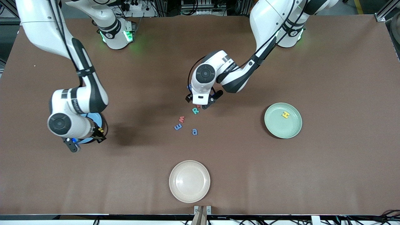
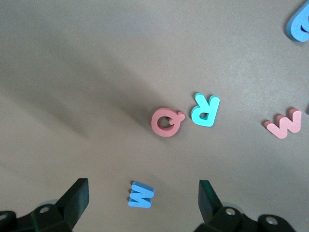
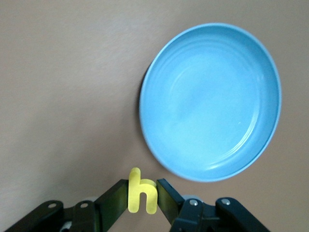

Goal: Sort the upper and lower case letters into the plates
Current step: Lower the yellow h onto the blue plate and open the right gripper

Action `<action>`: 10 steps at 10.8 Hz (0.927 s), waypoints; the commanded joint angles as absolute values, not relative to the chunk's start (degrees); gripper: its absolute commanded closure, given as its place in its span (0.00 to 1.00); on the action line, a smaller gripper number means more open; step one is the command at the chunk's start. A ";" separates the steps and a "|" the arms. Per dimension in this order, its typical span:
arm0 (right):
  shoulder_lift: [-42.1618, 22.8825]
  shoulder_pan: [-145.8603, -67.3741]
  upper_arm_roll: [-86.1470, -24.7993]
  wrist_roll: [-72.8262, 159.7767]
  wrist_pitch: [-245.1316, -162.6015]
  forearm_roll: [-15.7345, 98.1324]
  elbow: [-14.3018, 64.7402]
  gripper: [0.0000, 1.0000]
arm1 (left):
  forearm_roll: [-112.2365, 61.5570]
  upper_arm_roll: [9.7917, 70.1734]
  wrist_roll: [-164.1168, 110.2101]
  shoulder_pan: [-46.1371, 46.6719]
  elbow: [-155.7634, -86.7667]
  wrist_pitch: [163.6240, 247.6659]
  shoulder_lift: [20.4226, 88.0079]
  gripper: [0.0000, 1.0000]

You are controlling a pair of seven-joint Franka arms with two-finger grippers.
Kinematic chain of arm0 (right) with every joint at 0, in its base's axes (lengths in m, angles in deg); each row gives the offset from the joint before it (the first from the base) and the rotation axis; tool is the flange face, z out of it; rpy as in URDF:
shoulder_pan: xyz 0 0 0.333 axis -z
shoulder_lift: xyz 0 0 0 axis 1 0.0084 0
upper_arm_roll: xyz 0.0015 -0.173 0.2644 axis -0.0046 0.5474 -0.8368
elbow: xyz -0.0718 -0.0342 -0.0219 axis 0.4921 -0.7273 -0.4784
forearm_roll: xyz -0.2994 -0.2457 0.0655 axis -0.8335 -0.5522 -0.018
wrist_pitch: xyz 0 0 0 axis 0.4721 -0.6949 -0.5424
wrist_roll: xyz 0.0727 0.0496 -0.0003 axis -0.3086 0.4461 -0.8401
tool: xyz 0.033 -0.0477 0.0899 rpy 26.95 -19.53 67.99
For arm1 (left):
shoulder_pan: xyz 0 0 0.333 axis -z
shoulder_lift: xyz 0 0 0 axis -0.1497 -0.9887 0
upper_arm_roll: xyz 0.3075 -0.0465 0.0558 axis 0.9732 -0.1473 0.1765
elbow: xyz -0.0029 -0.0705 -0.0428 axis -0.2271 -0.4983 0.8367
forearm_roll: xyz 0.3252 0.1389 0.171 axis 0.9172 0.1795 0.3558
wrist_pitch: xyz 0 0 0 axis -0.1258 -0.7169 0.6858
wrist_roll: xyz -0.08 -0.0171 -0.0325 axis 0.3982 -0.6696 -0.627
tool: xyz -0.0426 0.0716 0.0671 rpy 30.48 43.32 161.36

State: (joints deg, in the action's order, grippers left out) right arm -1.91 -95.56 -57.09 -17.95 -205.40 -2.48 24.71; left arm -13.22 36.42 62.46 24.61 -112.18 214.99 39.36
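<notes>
Brown table (image 1: 328,162) | left gripper (image 2: 142,193) spread over letters | right gripper (image 3: 142,195) pinching yellow h (image 3: 141,191)

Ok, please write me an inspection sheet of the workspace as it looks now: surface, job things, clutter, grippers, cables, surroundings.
Surface: brown table, bare between items.
Job things: green plate holds a yellow H; blue plate has no letter in it; loose letters mid-table: teal R, red Q, pink w, blue a, blue m, small blue letter.
Clutter: beige plate, nothing in it.
Grippers: left gripper open over the small blue letter; right gripper shut on yellow h beside the blue plate.
Cables: black cables along the left arm.
Surroundings: metal frame and equipment with cables behind the table.
</notes>
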 commanded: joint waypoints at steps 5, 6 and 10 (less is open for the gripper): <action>-6.21 -85.67 -57.85 2.11 -206.71 -3.47 31.30 1.00 | 4.37 31.59 79.87 27.69 -112.87 219.26 35.11 0.00; -6.99 -85.13 -57.85 3.45 -210.03 -3.47 33.84 1.00 | 7.53 30.28 81.97 27.69 -112.87 219.26 33.80 0.00; -7.62 -84.25 -57.76 1.89 -214.55 -3.38 37.03 0.51 | 9.23 29.39 81.38 27.60 -112.96 219.70 31.15 0.00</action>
State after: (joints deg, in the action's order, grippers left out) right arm -4.74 -85.23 -57.11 2.97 -214.11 -2.59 34.53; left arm 7.28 29.95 80.25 27.98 -113.38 219.09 32.08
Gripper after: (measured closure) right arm 0.661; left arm 0.000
